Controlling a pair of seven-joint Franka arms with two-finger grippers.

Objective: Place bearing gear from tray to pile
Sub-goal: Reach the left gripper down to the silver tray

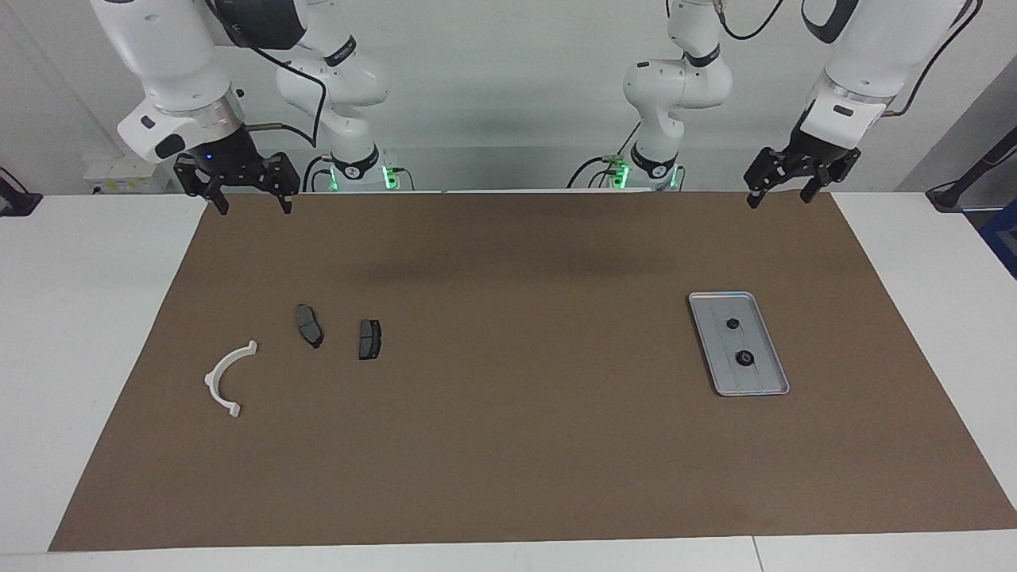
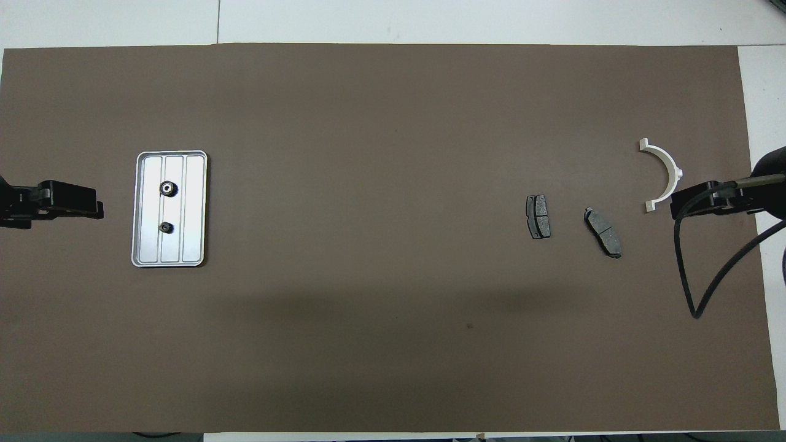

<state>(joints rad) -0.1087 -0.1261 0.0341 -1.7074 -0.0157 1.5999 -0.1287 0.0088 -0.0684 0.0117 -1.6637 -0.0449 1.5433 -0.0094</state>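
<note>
Nothing has been moved yet: both black bearing gears, the larger and the smaller, sit inside the ribbed, silver-grey metal tray. The pile lies well apart from the tray, toward the right arm's end: a white plastic half-ring bracket and two dark, matte brake pads. The left gripper and right gripper hang with jaws wide and empty above the brown mat.
</note>
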